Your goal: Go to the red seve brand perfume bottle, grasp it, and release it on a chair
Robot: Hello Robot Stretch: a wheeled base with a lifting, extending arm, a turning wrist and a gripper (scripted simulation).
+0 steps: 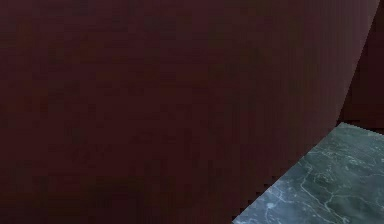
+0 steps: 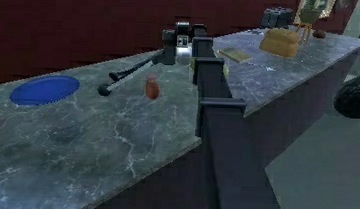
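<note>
**Forward view.** A dark maroon wall [image 1: 150, 100] took up most of the frame. A wedge of veined grey-green marble [image 1: 330, 185] sat at the lower right, most likely the near end of the counter. Judging from this, the robot stood parallel to the wall so that its side, not its front, met the work. No writing appeared here.

**Arm side view.** The marble counter [image 2: 77, 139] ran along the same maroon wall. The arm [image 2: 212, 124] rose over the counter's front edge and reached across the top. At its far end was a white marker square [image 2: 187, 35]. The tool [image 2: 117, 82] slanted down and left from there, low over the stone.

A small red thing [image 2: 152, 87] stood upright on the counter, near the arm and beside the tool's thin fingers. Its colour and squat bottle shape fitted the perfume bottle of the task. It rested on the stone and was not lifted, so the grasp looked not yet made. The tool's far end was dark but clear against the pale stone, so I can tell that it had hold of nothing.

A blue plate [image 2: 43, 89] lay flat, well apart to the left and clear of the reach. Farther right sat a pale slice [image 2: 233, 54], a bread loaf [image 2: 280, 41] and a dark boxy appliance [image 2: 278, 14] against the wall. These were ordinary kitchen things, out of the arm's way.

No label or brand on the red thing could be read.
</note>
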